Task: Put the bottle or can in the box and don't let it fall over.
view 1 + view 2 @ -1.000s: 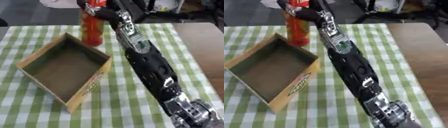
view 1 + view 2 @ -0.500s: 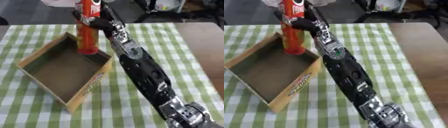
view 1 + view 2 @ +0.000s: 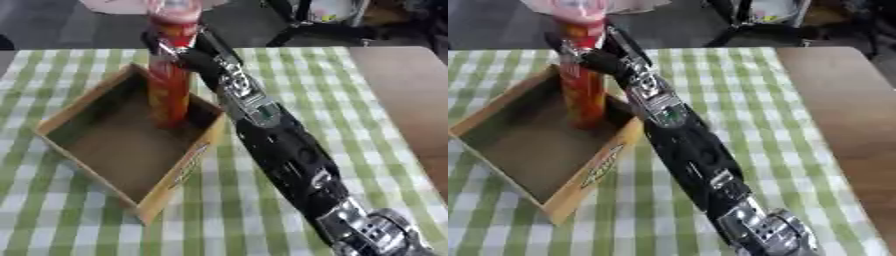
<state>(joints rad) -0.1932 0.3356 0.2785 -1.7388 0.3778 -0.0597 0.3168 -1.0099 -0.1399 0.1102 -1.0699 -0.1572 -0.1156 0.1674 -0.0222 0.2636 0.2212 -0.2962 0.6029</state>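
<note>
– Over far corner of box (image 3: 131, 150): red bottle (image 3: 170, 85) upright inside, base at or near floor. Right hand (image 3: 179, 50) curled round upper body.
– Placing step. Next: confirm base seated, uncurl slowly, withdraw without tipping.

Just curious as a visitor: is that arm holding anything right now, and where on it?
Yes. The right hand grips the tall red can around its upper part.

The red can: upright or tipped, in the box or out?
Upright and inside: the red can stands vertical, its base within the cardboard box walls, right hand curled around it.
</note>
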